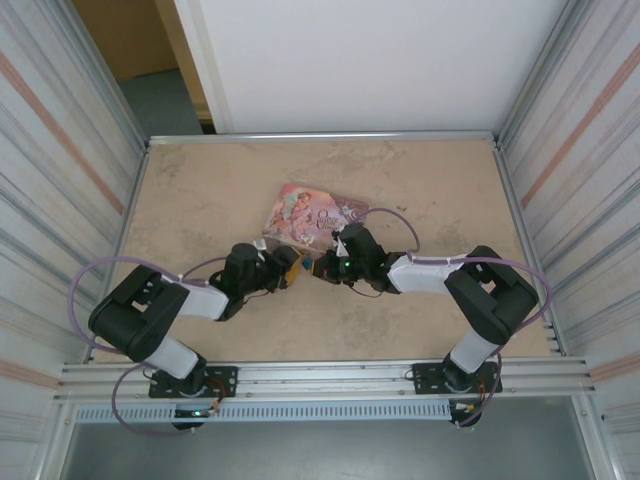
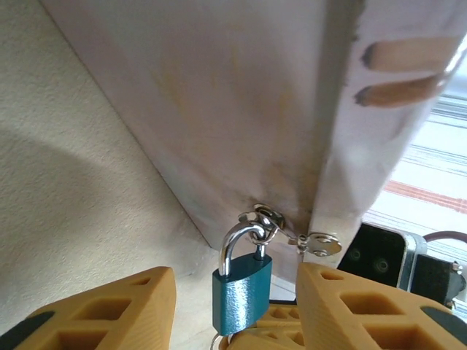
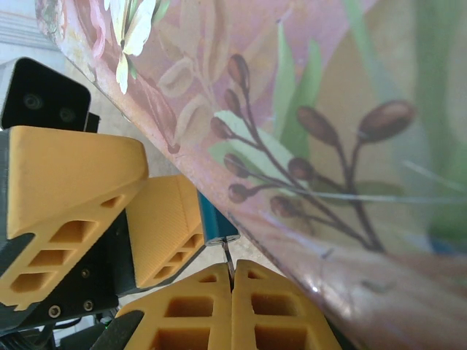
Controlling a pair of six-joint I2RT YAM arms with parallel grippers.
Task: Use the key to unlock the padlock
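Note:
The small blue padlock hangs by its silvery shackle from the hasp on the front of the pink illustrated tin. My left gripper is open, one orange finger on each side of the padlock body with a gap on both sides. My right gripper is shut on the key. The thin key blade reaches up to the keyhole in the padlock's bottom face. In the top view the left gripper and the right gripper meet tip to tip at the tin's near edge.
The tin lies at the middle of the beige table, its side wall close along my right fingers. Pale striped walls stand left and right, and a metal rail runs along the near edge.

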